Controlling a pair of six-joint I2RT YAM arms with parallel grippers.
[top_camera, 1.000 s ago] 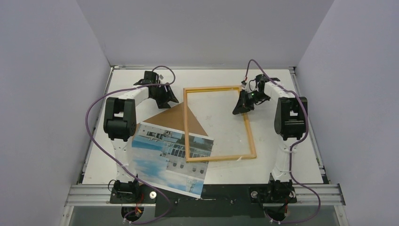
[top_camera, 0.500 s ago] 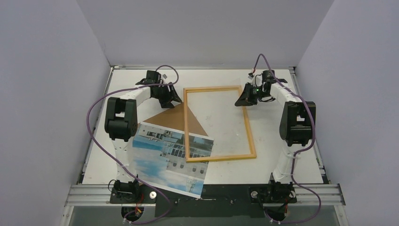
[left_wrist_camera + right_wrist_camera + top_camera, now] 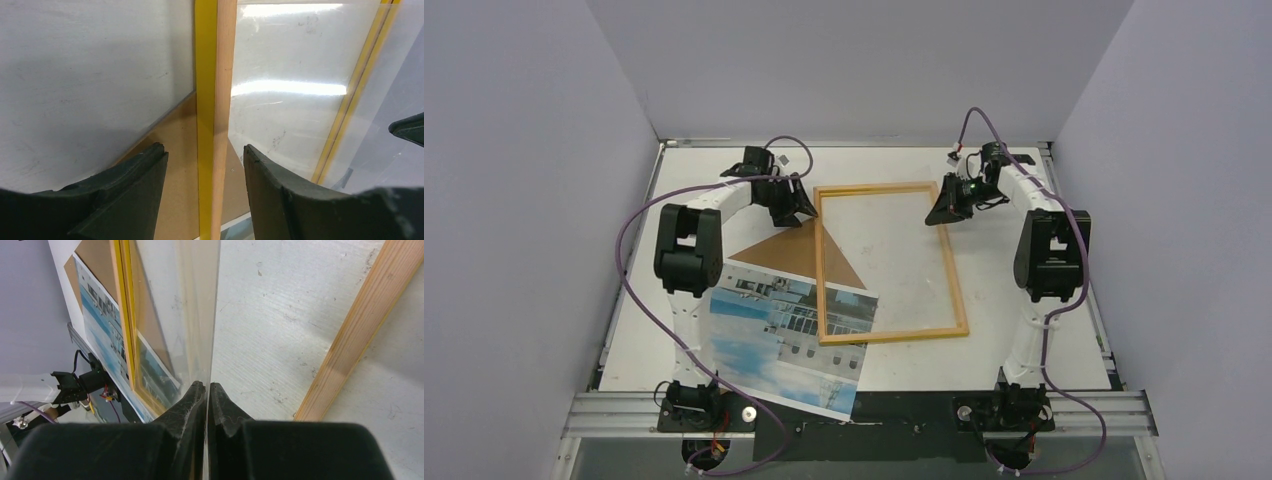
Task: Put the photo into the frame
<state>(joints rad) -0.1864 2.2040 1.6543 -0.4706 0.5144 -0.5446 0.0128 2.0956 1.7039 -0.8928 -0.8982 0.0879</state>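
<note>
- Two jobs seem to be in hand at once. The right gripper (image 3: 941, 212) handles the clear sheet (image 3: 197, 300) at the frame (image 3: 954, 270), and the left gripper (image 3: 794, 205) stands over the frame's left rail near its far corner, probably to steady it.
- To do this well, I would keep the sheet level and line its edges up inside the wooden rails before letting go. A tilted pane would likely catch on a rail.
- The left gripper would best pin that rail first, so the frame cannot slide on the table (image 3: 894, 165).
- Right gripper: the fingers are pressed together, pinching the sheet's thin edge just inside the frame's far right corner.
- Left gripper: the fingers are spread partway and hold nothing. The rail runs between them, and I cannot tell whether they touch it.
- The frame lies wood side up mid-table, with its left rail over the brown backing board (image 3: 789, 250).
- The photo (image 3: 764, 350) lies face up at the near left. One corner is tucked under the frame's near left corner, it is not yet inside the frame, and both grippers are well apart from it.
</note>
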